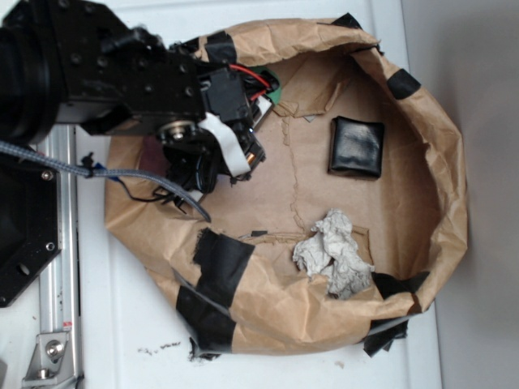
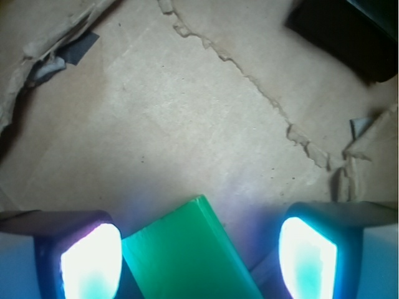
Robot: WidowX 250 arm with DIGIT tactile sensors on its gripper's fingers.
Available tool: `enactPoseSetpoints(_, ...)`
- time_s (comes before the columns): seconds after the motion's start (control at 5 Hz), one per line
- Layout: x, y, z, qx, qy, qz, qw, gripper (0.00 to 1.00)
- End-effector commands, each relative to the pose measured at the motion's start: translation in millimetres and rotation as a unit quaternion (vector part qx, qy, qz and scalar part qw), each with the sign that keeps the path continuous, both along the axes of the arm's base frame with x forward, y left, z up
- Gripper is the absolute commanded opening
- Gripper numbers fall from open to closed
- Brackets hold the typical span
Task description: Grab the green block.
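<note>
In the outside view, a metal rail (image 1: 61,267) runs down the far left edge over the white table (image 1: 130,324). Just right of it, the black robot arm (image 1: 97,69) reaches in from the upper left, with a braided cable (image 1: 49,160) hanging below it. The arm ends over the left part of a shallow brown paper bin (image 1: 284,316) whose rim is patched with black tape (image 1: 220,261). Only a sliver of green shows by the arm's tip near the bin's top rim. Further right, a crumpled grey-white paper wad (image 1: 334,253) lies on the bin floor near the lower rim. Above it and slightly to the right, well apart from the wad, a black square pad (image 1: 357,146) lies flat.

In the wrist view, the gripper (image 2: 199,258) points down at the torn cardboard floor (image 2: 162,118). Its left finger (image 2: 87,261) glows at the lower left. Between the two fingers lies the green block (image 2: 187,255), a flat slab set at a slant, its left edge close beside the left finger. A gap of bare floor separates it from the right finger (image 2: 308,258). The fingers are spread wide and clasp nothing; the block sits between them without being pinched. A dark shape fills the top right corner.
</note>
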State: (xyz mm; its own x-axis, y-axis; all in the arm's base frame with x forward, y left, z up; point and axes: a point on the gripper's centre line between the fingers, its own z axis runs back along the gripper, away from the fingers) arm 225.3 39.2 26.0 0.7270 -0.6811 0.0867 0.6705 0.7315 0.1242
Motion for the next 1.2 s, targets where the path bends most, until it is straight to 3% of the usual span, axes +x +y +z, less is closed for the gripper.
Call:
enactPoseSetpoints(0.0,-0.8,8.8,4.1,0.009,-0.001,0.01,1.0,1.0)
enactPoseSetpoints(0.2,-2.6,12.0,0.0,0.016,0.006,0.015,1.0,1.0)
enactPoseSetpoints(0.4,-0.2,16.5,7.0,0.002,-0.006,0.054,0.999,1.0)
enactPoseSetpoints(0.6,6.3,22.0,22.3,0.027,-0.01,0.147,0.989,0.19)
enactPoseSetpoints(0.8,4.5,23.7,24.2,0.031,-0.013,0.188,0.982,0.0)
enactPoseSetpoints(1.0,4.2,21.9,31.4,0.037,-0.012,0.234,0.972,0.0)
